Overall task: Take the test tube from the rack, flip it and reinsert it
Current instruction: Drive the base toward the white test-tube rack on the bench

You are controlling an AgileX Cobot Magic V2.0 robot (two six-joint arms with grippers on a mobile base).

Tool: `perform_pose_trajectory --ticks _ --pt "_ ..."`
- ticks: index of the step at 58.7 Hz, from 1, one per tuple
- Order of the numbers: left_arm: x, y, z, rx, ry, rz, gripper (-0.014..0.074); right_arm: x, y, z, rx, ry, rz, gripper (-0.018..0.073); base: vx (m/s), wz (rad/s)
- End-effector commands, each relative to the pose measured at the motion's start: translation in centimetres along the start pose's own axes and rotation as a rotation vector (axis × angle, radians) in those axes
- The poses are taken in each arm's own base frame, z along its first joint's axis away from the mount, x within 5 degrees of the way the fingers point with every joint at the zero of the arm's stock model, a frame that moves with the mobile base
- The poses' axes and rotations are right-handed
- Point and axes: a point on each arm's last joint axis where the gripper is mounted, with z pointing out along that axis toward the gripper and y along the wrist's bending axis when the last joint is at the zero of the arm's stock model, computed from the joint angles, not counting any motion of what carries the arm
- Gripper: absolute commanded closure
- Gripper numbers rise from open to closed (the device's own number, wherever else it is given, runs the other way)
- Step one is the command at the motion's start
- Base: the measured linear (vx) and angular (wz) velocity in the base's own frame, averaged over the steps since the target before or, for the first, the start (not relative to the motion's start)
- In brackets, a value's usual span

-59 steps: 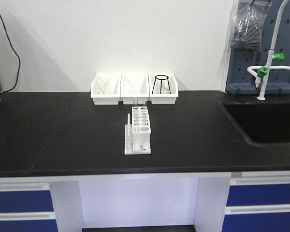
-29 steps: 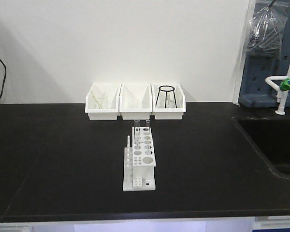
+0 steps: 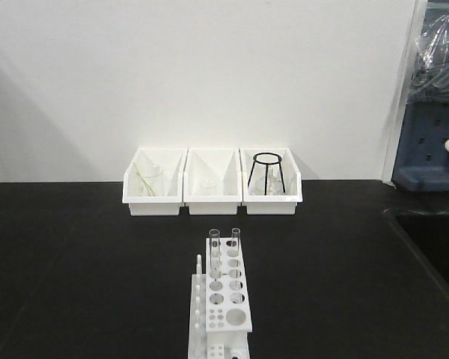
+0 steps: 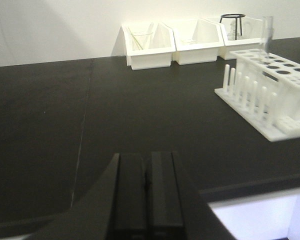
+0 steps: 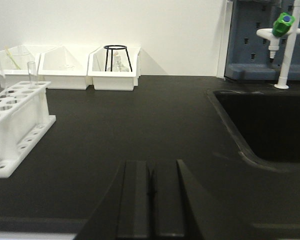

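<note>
The white rack [image 3: 226,295] stands on the black benchtop at bottom centre of the front view. Two clear test tubes [image 3: 214,248] [image 3: 236,244] stand upright in its far holes, open tops up. In the left wrist view the rack [image 4: 277,102] is at the right with one tube [image 4: 266,36] showing. My left gripper [image 4: 147,172] is shut and empty, low over the bench's front edge, well left of the rack. In the right wrist view the rack [image 5: 14,120] is at the left with a tube [image 5: 31,73]. My right gripper [image 5: 151,174] is shut and empty, to the rack's right.
Three white bins [image 3: 212,191] line the back wall; the right one holds a black wire tripod [image 3: 269,172]. A sink [image 5: 270,125] is sunk into the bench at the right, with a white tap with a green nozzle [image 5: 283,22] behind it.
The front view has moved closer to the bench: the rack and bins look larger and the rack sits lower in the frame. Rack and tubes have not shifted on the bench.
</note>
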Motion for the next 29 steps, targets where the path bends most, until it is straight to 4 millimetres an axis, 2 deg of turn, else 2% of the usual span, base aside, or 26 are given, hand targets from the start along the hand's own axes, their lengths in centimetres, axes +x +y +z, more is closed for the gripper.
perform_pose_trajectory --ticks 1,29 --pt "-0.86 -0.11 -0.12 0.013 -0.088 -0.014 0.0602 -0.73 0.04 -0.12 -0.002 -0.092 -0.017 0.0570 0.34 0.02" --pt "-0.86 -0.11 -0.12 0.013 -0.088 -0.014 0.0602 -0.73 0.04 -0.12 -0.002 -0.092 -0.018 0.0570 0.30 0.04"
